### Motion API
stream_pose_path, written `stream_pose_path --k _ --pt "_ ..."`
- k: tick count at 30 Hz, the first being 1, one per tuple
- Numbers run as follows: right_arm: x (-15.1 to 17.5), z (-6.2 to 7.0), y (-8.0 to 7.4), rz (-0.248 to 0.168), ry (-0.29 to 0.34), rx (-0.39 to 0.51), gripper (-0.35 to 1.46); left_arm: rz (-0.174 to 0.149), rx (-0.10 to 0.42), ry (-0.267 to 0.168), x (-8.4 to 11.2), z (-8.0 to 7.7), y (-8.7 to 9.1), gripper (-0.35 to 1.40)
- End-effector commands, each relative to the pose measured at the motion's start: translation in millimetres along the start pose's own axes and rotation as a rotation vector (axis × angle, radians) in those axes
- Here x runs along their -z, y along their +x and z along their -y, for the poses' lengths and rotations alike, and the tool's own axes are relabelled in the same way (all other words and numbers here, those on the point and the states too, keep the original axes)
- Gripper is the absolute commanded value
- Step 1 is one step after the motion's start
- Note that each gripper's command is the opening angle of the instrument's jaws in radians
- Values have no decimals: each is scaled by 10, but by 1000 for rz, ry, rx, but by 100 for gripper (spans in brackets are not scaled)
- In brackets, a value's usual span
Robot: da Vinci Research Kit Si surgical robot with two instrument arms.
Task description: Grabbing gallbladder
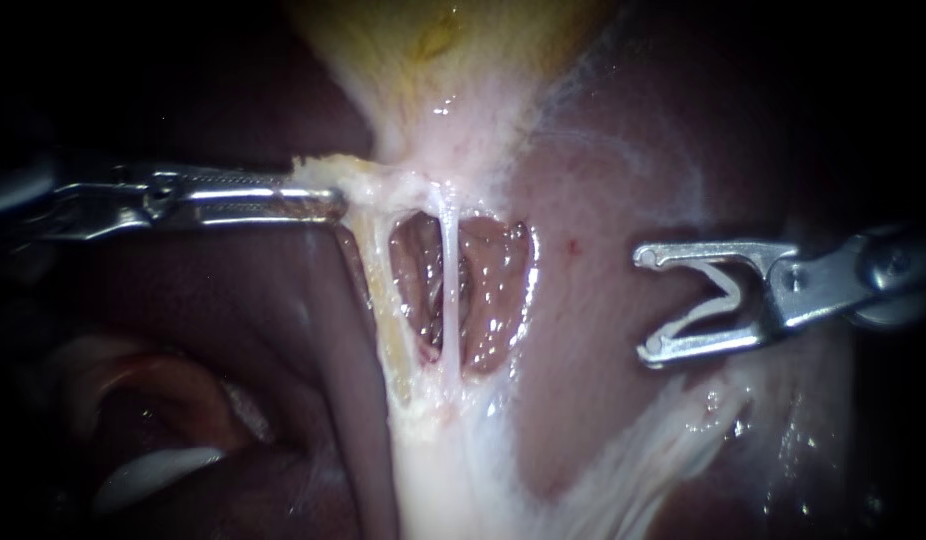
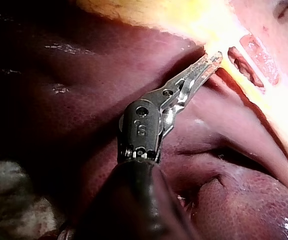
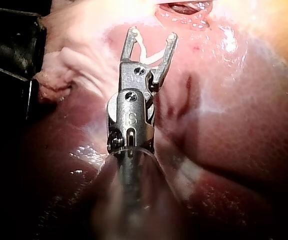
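The yellowish gallbladder (image 1: 453,50) narrows into pale tissue (image 1: 423,180) around an opened window. A thin white tube (image 1: 450,285) runs straight down through that window. My left instrument (image 1: 328,203) comes in level from the left, its jaws shut on the pale flap at the gallbladder's lower left edge, which is drawn toward it. In the left wrist view its toothed jaws (image 2: 209,62) lie together at the yellow tissue edge (image 2: 224,70). My right instrument (image 1: 653,300) hangs right of the window, its jaws wide apart and holding a pale V-shaped clip (image 1: 725,292); that clip (image 3: 149,52) shows again in the right wrist view.
Dark red liver (image 1: 623,170) lies right of the window and under my right instrument. More liver folds (image 1: 283,330) lie below my left instrument. A white tissue band (image 1: 453,470) runs down from the window. Glistening pale strands (image 1: 683,430) lie under the right jaws.
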Motion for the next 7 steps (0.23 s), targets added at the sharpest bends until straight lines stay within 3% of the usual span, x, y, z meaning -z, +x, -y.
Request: stream_pose_path --k 1,7 --pt "0 0 0 0 0 0 42 0 -1 -1 -1 -1 1 -35" --pt "0 0 0 0 0 0 42 0 -2 -3 -2 0 3 -35"
